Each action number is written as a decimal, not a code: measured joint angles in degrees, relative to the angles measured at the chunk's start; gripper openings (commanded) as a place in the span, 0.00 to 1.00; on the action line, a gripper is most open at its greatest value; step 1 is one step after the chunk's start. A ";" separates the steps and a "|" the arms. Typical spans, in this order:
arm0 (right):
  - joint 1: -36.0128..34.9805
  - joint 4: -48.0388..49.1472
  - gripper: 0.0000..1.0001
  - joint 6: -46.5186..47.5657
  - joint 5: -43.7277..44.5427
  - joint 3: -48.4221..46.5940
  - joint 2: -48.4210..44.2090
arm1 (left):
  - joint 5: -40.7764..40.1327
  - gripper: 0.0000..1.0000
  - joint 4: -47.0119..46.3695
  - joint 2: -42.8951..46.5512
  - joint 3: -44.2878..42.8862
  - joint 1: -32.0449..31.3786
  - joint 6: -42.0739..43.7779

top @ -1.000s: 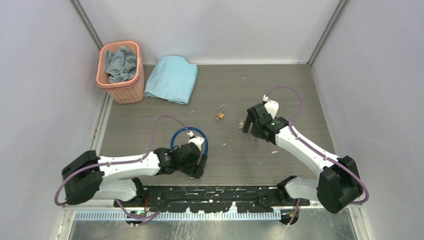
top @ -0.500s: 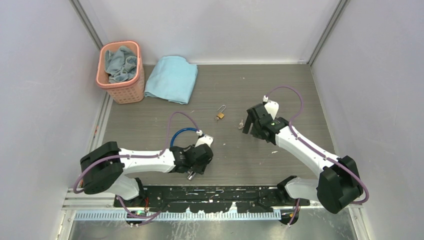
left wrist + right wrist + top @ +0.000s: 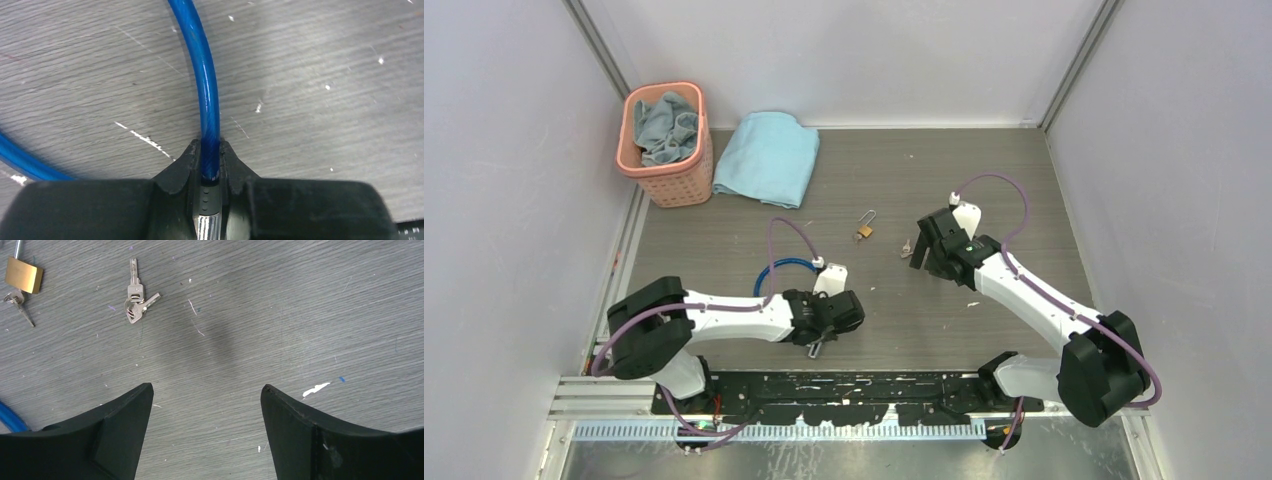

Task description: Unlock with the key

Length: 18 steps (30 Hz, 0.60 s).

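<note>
The key (image 3: 136, 300) is a pair of tiny silver keys on one ring, lying flat on the grey table; in the top view the key (image 3: 907, 247) sits just left of my right gripper (image 3: 922, 255). My right gripper (image 3: 206, 387) hangs open over bare table, short of the key and holding nothing. The small brass padlock (image 3: 22, 275) lies further left, with another tiny key (image 3: 17, 306) touching its lower end. My left gripper (image 3: 210, 150) is shut on the blue cable (image 3: 202, 80), right where its silver metal end (image 3: 207, 227) begins.
A pink basket (image 3: 667, 150) with grey cloth in it stands at the back left, with a folded light-blue towel (image 3: 769, 157) beside it. The padlock (image 3: 864, 231) lies mid-table. The rest of the blue cable (image 3: 779, 268) loops left of my left gripper (image 3: 819, 338). Walls enclose three sides.
My left jaws have closed onto the blue cable's end, and the left arm has swung right along the near edge, drawing the loop flatter. The right arm has hardly moved.
</note>
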State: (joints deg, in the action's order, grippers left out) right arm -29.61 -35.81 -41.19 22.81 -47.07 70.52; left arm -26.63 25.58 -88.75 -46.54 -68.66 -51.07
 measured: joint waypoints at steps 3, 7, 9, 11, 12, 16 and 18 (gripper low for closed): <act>0.00 0.31 0.82 0.00 -0.22 0.02 0.13 | -3.17 0.07 3.80 -1.68 -2.03 0.26 -5.51; 0.00 1.53 0.82 0.04 -1.16 0.33 0.79 | -4.42 0.05 5.73 -2.10 -2.40 1.86 -11.47; 0.00 2.58 0.81 0.07 -1.68 0.74 0.90 | -4.07 0.04 4.81 -1.84 -1.95 3.78 -13.62; 0.00 3.61 0.81 0.11 -2.14 0.85 1.40 | -3.13 0.04 2.60 -0.68 -0.50 6.60 -15.78; 0.00 4.26 0.80 0.11 -2.36 0.85 1.84 | -2.78 0.05 1.42 0.15 0.46 8.02 -16.57; 0.00 7.61 0.76 0.52 -3.72 0.83 5.07 | -2.10 0.14 -1.60 4.02 4.72 12.74 -19.80; 0.26 9.75 0.73 1.11 -5.18 0.57 7.58 | -2.10 0.27 -1.84 5.68 6.25 13.94 -20.96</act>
State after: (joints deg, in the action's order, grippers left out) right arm -29.34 -26.06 -40.07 17.63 -46.50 78.11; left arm -28.73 23.75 -83.07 -40.29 -54.72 -72.03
